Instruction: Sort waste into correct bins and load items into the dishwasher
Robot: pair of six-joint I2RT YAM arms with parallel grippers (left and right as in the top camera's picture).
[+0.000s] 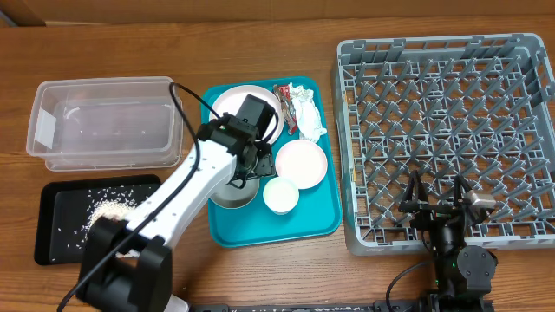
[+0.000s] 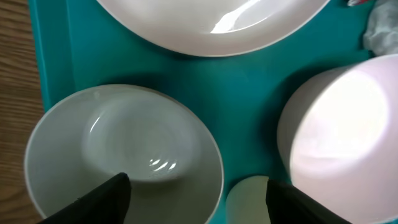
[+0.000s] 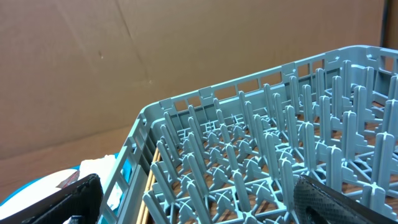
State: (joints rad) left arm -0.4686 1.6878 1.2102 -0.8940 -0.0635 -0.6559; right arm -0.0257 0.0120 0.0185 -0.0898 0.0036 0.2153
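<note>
Left wrist view: the grey bowl [image 2: 124, 149] sits upright on the teal tray [image 2: 249, 87], below the plate [image 2: 211, 25], with the pink bowl [image 2: 342, 124] beside it and the cup [image 2: 245, 199] just off its rim. The left jaws hang parted across that rim, empty, the cup between them too. The bowl is probably stiff, slick and breakable; pinch the rim wall, clear of the cup. The right jaws gape, empty, over the rack [image 3: 261, 124].

The right gripper [image 3: 199, 200], spread wide, faces across the grey dish rack [image 3: 261, 155].
</note>
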